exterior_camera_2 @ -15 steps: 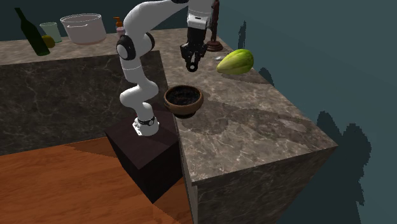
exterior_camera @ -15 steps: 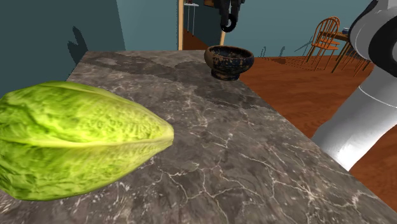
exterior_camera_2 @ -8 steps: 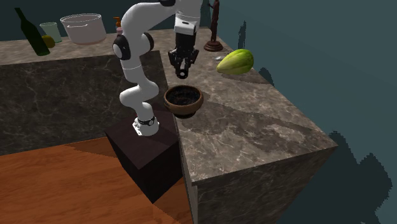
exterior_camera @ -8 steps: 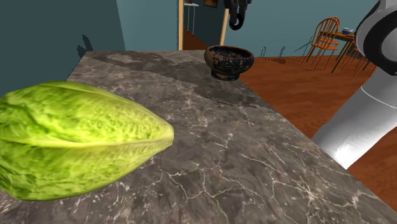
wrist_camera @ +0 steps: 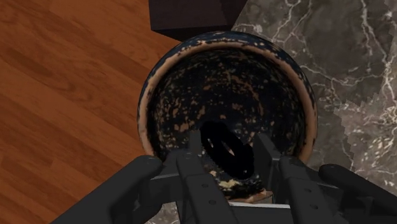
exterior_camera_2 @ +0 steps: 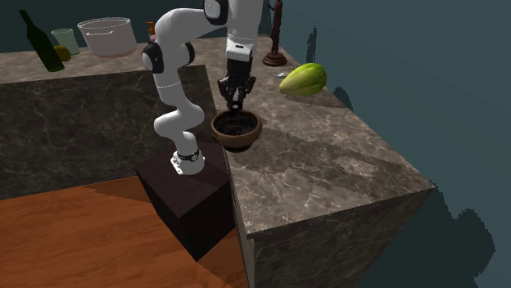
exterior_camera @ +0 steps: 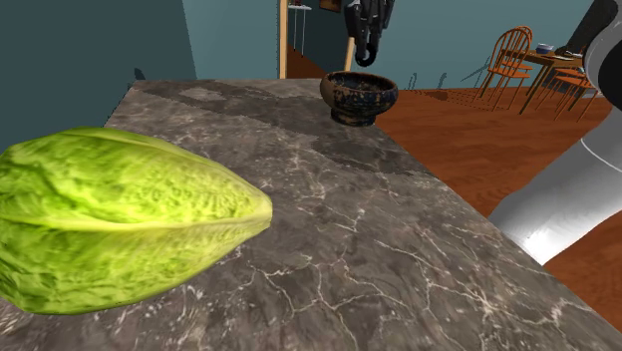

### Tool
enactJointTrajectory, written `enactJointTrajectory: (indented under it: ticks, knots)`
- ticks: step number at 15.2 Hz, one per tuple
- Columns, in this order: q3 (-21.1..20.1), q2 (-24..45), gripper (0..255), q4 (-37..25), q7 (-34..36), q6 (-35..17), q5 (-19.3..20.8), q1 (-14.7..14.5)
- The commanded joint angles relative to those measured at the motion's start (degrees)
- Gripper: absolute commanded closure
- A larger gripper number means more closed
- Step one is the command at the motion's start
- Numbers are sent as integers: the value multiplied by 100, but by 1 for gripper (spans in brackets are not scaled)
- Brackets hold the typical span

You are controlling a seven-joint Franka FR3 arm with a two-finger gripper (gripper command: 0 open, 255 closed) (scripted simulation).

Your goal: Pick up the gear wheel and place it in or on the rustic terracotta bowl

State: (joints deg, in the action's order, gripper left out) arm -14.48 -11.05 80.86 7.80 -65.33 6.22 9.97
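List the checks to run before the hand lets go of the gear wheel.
1. Grip: black gear wheel clasped between the black hand's fingers: ok.
2. Hand over the dark speckled round bowl's opening: ok.
3. Bowl upright on the grey marble counter: ok.
4. Drop height from gear to bowl floor: cannot tell.
5. Spacing: green leafy vegetable well apart from bowl: ok.

A big green leafy vegetable [exterior_camera: 120,224], similar to a cabbage, lies on its side on the dark marble counter [exterior_camera: 379,249]. Beyond the counter is a red-brown wooden floor [exterior_camera: 468,140] with orange wooden chairs [exterior_camera: 510,55]. In the second exterior view, a dark green bottle [exterior_camera_2: 41,41], a pale green glass [exterior_camera_2: 65,39] and a grey pot [exterior_camera_2: 106,34] stand on the far counter. A dark brown post on a round base [exterior_camera_2: 274,59] stands near the vegetable.
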Motion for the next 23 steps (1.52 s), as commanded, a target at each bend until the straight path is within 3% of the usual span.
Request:
enactJointTrajectory:
  ticks: [1, 5, 13, 14, 19, 23]
  knots:
    - [24, -129, 255, 316, 0, -195, -36, 2]
    - [62, -359, 255, 933, 8, -590, -95, -2]
    - [62, -359, 255, 932, 8, -589, -95, -3]
    - [62, -359, 0, 932, 8, -589, -95, -3]
    - [62, -359, 0, 932, 8, -589, -95, -3]
    - [-111, 276, 0, -558, 107, 304, 59, -37]
